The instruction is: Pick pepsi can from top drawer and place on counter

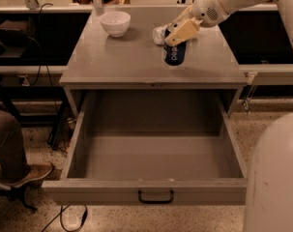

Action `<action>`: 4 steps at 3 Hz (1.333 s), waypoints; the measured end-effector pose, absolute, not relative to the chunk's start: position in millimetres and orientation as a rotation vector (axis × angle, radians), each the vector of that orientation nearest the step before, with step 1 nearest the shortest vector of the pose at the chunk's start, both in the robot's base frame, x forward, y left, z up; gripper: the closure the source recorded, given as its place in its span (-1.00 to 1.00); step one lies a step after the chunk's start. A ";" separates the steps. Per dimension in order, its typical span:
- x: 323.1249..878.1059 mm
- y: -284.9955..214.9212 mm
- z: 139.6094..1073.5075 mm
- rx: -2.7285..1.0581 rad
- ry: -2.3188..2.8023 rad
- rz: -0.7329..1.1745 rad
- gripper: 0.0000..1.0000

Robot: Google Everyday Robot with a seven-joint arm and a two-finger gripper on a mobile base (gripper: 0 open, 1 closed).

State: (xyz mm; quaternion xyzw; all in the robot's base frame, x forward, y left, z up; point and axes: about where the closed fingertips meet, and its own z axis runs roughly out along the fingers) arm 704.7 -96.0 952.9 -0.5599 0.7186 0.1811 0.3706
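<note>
- One can is in my grasp: my gripper (179, 34) is closed about the upper part of the pepsi can (174, 56), with a tan finger (185, 29) lying across its silver top. The jaws are parted only by the can's own width.
- Position of the pepsi can: upright, white lettering towards the camera, over the counter (122, 62), right of its middle and back from the front edge. Whether its base touches the surface or hangs just above it, I cannot tell.
- My arm (223, 1) enters from the upper right, above the counter's far right part.
- Below the counter's front edge the top drawer (88, 192) stands open towards the camera, its black handle (155, 197) centred on the front panel.
- Also on the counter: a water bottle (158, 34) on its side, just behind the can and partly hidden by it and my gripper.
- A white bowl (115, 22) sits upright on the far left part, well apart from the can.
- Margins of the view — a seated person's leg and shoe (20, 163) at lower left, on the speckled floor (262, 124); my pale rounded body (276, 178) at lower right.
</note>
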 end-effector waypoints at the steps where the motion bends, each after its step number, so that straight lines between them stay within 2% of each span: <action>1: 723.9 -97.2 921.1 -1.376 1.915 0.538 1.00; 2: 731.7 -98.8 906.4 -1.346 1.946 0.569 1.00; 3: 733.6 -99.1 904.0 -1.339 1.949 0.582 0.63; 4: 735.7 -100.4 900.1 -1.329 1.944 0.609 0.04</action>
